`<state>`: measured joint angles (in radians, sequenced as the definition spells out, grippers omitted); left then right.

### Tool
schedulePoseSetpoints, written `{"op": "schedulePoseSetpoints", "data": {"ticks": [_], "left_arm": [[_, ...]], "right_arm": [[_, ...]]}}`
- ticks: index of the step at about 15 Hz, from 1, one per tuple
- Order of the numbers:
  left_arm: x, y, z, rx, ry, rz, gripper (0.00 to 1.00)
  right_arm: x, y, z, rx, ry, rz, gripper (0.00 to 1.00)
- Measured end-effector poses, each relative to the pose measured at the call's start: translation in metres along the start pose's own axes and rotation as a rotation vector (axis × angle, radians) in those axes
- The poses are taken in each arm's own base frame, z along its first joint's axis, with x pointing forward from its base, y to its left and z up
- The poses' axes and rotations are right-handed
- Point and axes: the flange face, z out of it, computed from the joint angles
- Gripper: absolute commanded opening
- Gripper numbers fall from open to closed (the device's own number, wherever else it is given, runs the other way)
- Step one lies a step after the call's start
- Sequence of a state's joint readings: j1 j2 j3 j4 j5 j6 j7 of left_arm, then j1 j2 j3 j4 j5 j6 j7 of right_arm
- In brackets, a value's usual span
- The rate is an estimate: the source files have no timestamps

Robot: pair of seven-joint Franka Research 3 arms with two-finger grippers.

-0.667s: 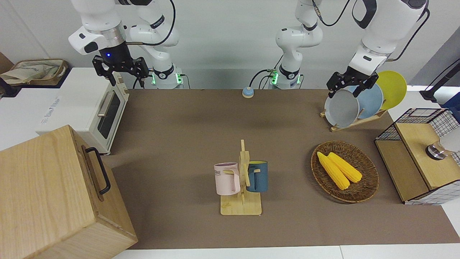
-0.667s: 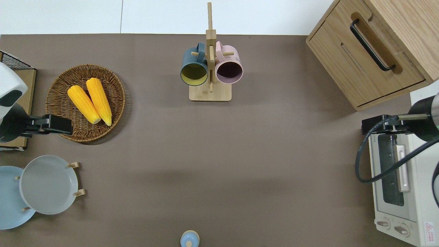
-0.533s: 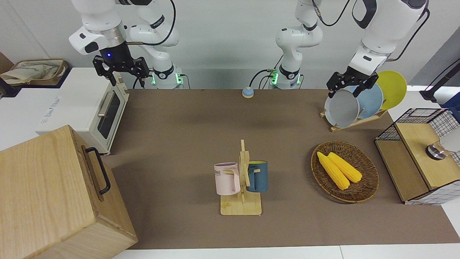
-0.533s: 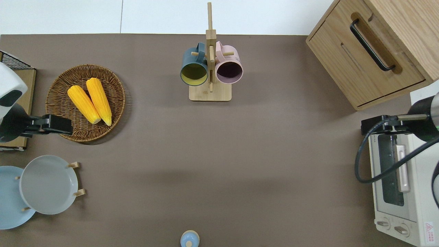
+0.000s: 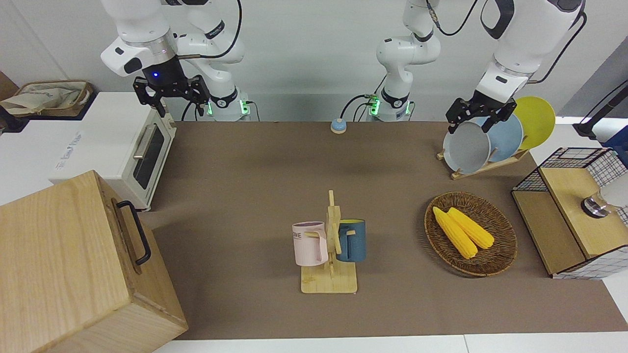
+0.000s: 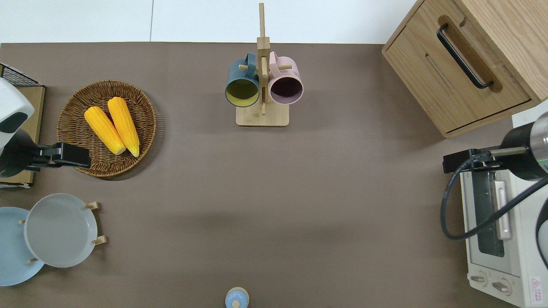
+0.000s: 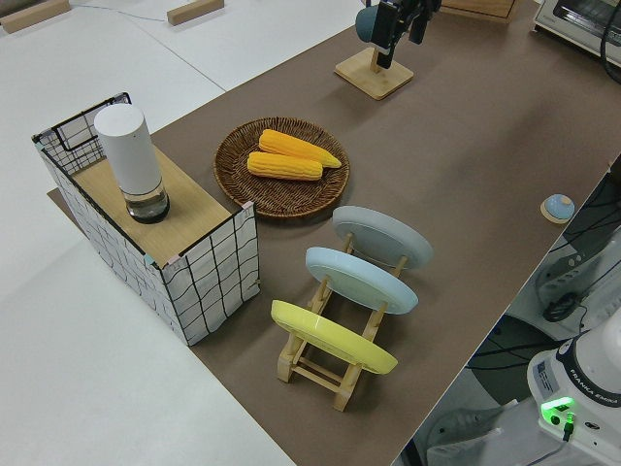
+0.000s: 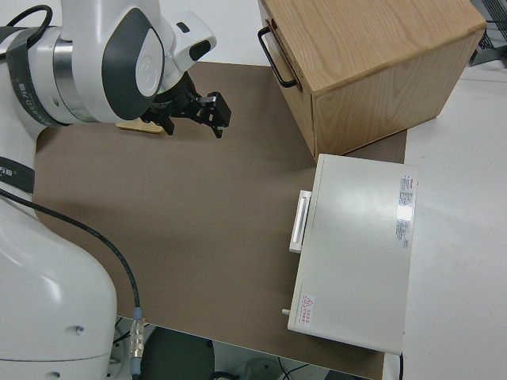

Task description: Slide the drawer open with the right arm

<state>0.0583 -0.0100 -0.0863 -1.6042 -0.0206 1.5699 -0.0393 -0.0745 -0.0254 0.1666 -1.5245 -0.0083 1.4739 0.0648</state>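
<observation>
The drawer (image 5: 128, 226) is the upper front panel of the pale wooden cabinet (image 5: 59, 255) at the right arm's end of the table, farther from the robots than the toaster oven. It sits flush with the cabinet, its black bar handle (image 6: 464, 57) free. My right gripper (image 5: 171, 99) hangs open and empty in the air with a blue wrist light. Seen from overhead, the right gripper (image 6: 467, 159) is over the oven's end nearest the cabinet, well short of the handle (image 8: 273, 59). The left arm is parked, its gripper (image 5: 472, 121) open and empty.
A white toaster oven (image 6: 505, 239) stands beside the cabinet, nearer to the robots. A wooden mug rack (image 6: 262, 117) with two mugs stands mid-table. A wicker basket (image 6: 107, 171) of corn, a plate rack (image 5: 490, 164) and a wire-mesh cabinet (image 5: 569, 215) are at the left arm's end.
My right gripper has drifted a little toward the table's middle and slightly nearer to the robots, still open. The drawer and the left arm have not moved.
</observation>
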Motion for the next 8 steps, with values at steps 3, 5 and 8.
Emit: {"op": "schedulePoseSetpoints", "data": {"ticks": [3, 5, 8], "left_arm": [[0.000, 0.000, 0.000, 0.000, 0.000, 0.000, 1.00], [0.000, 0.000, 0.000, 0.000, 0.000, 0.000, 1.00], [0.000, 0.000, 0.000, 0.000, 0.000, 0.000, 1.00]], "right_arm": [[-0.001, -0.015, -0.001, -0.048, 0.005, -0.020, 0.973], [-0.001, -0.018, -0.001, -0.115, 0.013, -0.022, 0.973], [0.003, -0.042, 0.011, -0.271, 0.016, -0.038, 0.975]]}}
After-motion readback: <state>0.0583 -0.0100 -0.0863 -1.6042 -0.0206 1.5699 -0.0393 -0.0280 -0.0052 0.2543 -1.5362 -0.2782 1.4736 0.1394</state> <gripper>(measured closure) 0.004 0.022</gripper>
